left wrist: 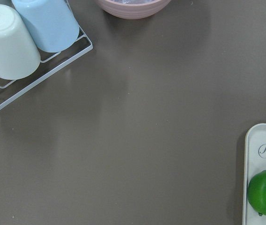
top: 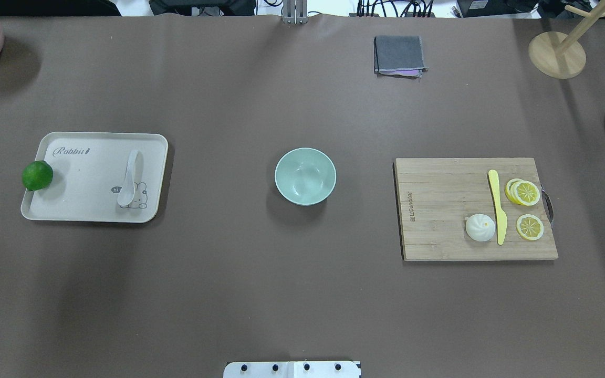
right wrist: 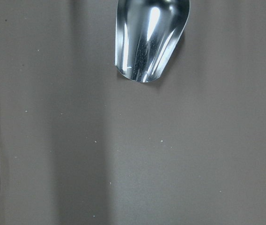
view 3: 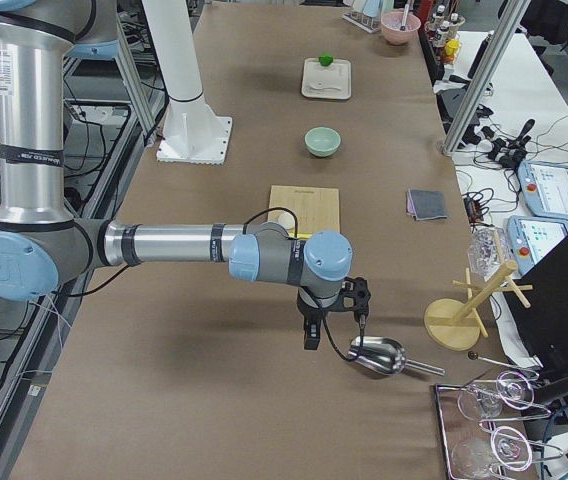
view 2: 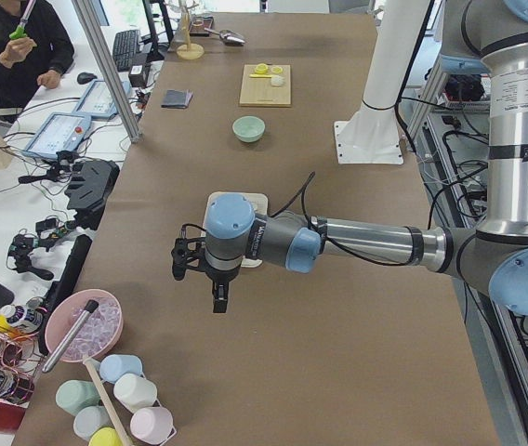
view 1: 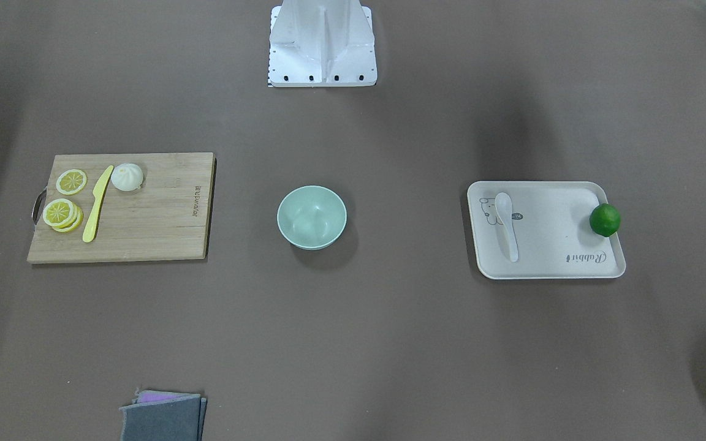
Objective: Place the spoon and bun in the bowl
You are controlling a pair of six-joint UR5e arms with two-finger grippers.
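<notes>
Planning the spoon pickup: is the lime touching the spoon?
Apart. The overhead view shows the lime on the tray at its left rim, the spoon near its right edge, bare tray between them.

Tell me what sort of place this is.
Most likely a robotics lab staged as a mock kitchen: the industrial left arm reaches over the table, a teach pendant lies beside an operator, and the props include a bowl and a cutting board.
</notes>
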